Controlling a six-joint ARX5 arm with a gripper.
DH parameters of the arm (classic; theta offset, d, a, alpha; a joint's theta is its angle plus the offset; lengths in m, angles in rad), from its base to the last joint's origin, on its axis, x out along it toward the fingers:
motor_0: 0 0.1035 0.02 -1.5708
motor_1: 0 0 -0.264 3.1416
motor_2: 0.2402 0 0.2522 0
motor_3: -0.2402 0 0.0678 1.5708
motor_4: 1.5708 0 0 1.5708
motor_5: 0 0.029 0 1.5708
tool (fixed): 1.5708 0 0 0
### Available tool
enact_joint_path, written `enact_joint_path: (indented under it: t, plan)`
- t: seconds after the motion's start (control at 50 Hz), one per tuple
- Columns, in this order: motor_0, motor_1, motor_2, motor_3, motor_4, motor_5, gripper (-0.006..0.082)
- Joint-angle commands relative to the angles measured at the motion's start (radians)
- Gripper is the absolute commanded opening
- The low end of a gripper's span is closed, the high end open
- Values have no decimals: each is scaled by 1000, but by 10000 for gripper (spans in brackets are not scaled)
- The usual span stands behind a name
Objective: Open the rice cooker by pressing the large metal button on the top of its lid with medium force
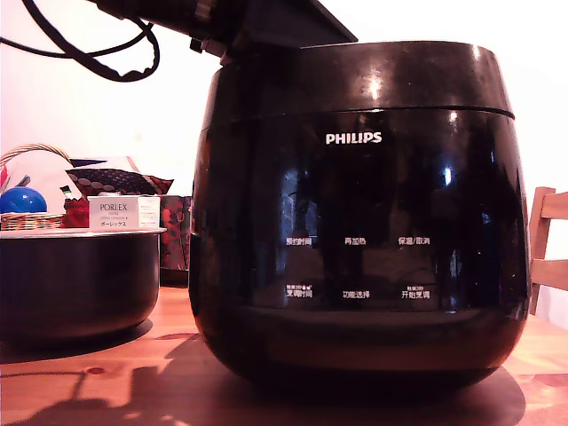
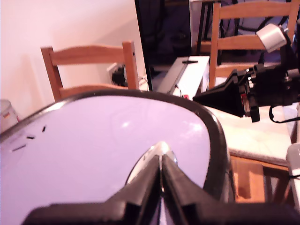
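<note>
Wooden table (image 1: 106, 377) scene: gripper (image 2: 161, 176) fingers pressed together, tips on metal button (image 2: 152, 157) atop closed lid (image 2: 93, 136), poised for pressing.

Wooden chairs (image 2: 89, 70), pale wall (image 2: 56, 23)

Exterior view sits low and close, facing the rice cooker (image 1: 355, 222) head-on — wrist view looks across its lid (image 2: 108, 140).

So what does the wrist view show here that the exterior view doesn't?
Only the wrist view shows the gripper, fingers together, at the metal button on the lid's top, plus two wooden chairs.

Only the exterior view shows the rice cooker front with PHILIPS logo, the dark pot and the PORLEX box.

Both show the closed lid.
</note>
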Motion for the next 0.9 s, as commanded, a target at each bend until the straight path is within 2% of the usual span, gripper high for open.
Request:
enact_joint_path:
  t: [0.0, 0.5, 0.88]
  plan:
    - [-3, 79, -48, -61, -12, 8, -23]
    - [-9, 141, -48, -220, -89, 8, -23]
    - [-9, 145, -48, -310, -97, 8, -24]
